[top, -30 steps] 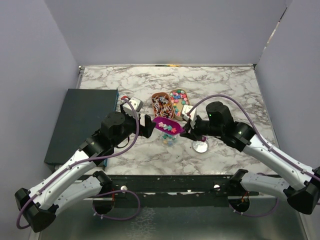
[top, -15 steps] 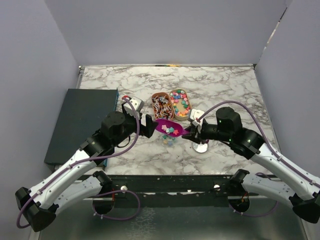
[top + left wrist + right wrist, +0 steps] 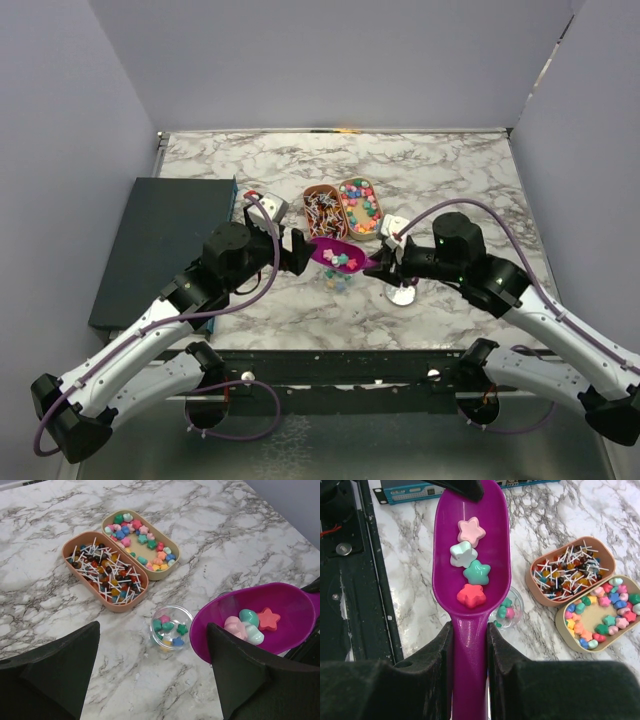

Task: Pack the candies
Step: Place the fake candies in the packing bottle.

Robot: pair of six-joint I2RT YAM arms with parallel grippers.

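Four star-shaped candies (image 3: 471, 575), one pink, one pale mint, one teal and one red, lie in a row in the bowl of the purple scoop (image 3: 492, 540) that your right gripper (image 3: 470, 645) is carrying. Its two fingers (image 3: 437, 655) are clamped on either side of the scoop's handle, and the bowl points away from the wrist.

Your left gripper (image 3: 298, 251) is spread wide with nothing between its fingers (image 3: 65, 660). One of them sits right at the scoop's front lip; you cannot tell from these views whether it touches.

Just out from the scoop stands a small clear cup (image 3: 189, 619) with a few more candies inside. In the right wrist view it peeks out from under the scoop's edge.

Farther back on the marble table (image 3: 240, 535) two oval trays lie side by side, touching. The beige tray (image 3: 176, 556) holds the main stock of mixed bright candies, and the brown tray (image 3: 92, 594) is full of lollipops.

A small pale round thing (image 3: 403, 294) lies on the table near the right gripper, and a dark box (image 3: 160, 240) sits along the left edge.
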